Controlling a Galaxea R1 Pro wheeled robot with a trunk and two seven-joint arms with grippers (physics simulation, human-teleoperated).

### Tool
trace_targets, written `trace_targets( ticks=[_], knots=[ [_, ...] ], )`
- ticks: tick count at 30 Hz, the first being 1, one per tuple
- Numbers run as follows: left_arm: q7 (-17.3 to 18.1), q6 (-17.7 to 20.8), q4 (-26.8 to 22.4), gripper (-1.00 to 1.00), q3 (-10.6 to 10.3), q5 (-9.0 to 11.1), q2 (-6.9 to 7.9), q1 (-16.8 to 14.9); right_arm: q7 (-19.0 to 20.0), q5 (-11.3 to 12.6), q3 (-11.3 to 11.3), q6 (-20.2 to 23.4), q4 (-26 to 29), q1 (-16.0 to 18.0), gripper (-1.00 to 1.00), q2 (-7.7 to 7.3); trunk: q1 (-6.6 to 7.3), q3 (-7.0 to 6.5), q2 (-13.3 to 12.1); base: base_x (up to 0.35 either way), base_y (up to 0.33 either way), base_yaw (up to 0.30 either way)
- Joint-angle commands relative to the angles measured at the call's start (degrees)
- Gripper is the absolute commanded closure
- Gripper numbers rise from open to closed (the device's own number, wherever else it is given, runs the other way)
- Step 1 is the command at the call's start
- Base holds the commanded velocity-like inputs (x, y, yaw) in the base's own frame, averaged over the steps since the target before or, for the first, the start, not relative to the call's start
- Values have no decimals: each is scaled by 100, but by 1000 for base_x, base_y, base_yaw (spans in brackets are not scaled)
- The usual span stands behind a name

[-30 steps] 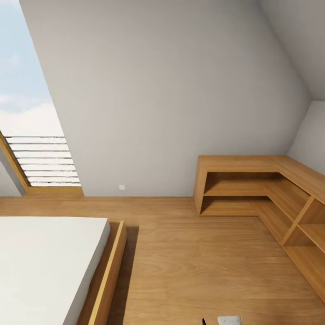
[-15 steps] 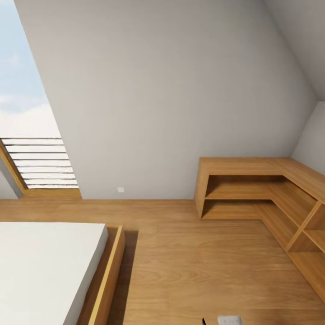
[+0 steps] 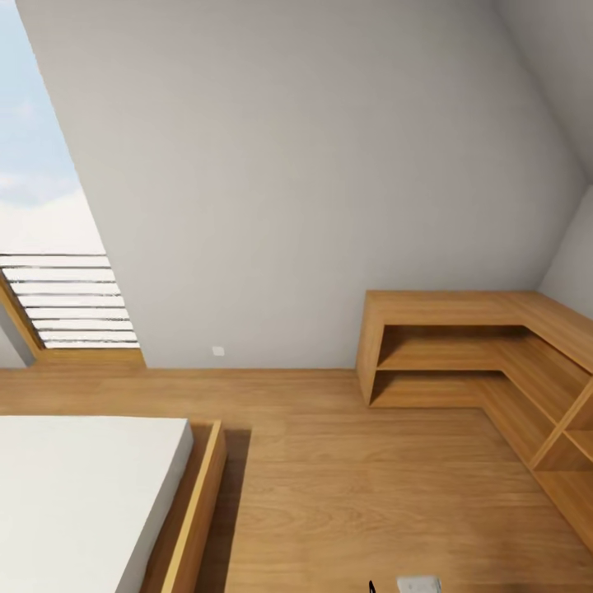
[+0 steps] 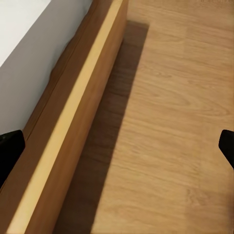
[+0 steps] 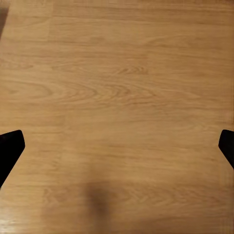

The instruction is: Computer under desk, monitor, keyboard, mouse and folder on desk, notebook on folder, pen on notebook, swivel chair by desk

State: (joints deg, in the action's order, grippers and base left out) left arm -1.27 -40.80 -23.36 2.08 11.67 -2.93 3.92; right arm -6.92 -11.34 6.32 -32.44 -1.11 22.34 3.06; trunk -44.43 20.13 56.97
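Both pincers, the left (image 4: 117, 146) beside the bed frame (image 4: 73, 112) and the right (image 5: 117, 146) above bare wooden floor (image 5: 122, 97), hang wide open and empty, so I cannot judge which arm is nearer the desk.

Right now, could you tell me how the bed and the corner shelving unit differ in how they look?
The bed carries a flat white mattress inside its wooden frame; the corner shelving unit is bare wood with open compartments. The bed sits low at the head view's left; the shelving unit stands taller at its right, bending in an L along two walls. Both share the same light wood tone as the floor they stand on.
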Motion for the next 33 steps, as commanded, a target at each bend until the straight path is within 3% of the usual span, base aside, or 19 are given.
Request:
trace_targets(
  ticks=[1,33],
  knots=[
    [-13,-3,-11,-100,20,-25,-5,3,-29,-62,45,-21,-12,7,-100,1,-2,5,4,159,0,0],
    [-13,-7,-11,-100,20,-25,-6,3,-21,-75,41,-17,-12,7,-100,17,-2,5,4,159,0,0]
  ],
)
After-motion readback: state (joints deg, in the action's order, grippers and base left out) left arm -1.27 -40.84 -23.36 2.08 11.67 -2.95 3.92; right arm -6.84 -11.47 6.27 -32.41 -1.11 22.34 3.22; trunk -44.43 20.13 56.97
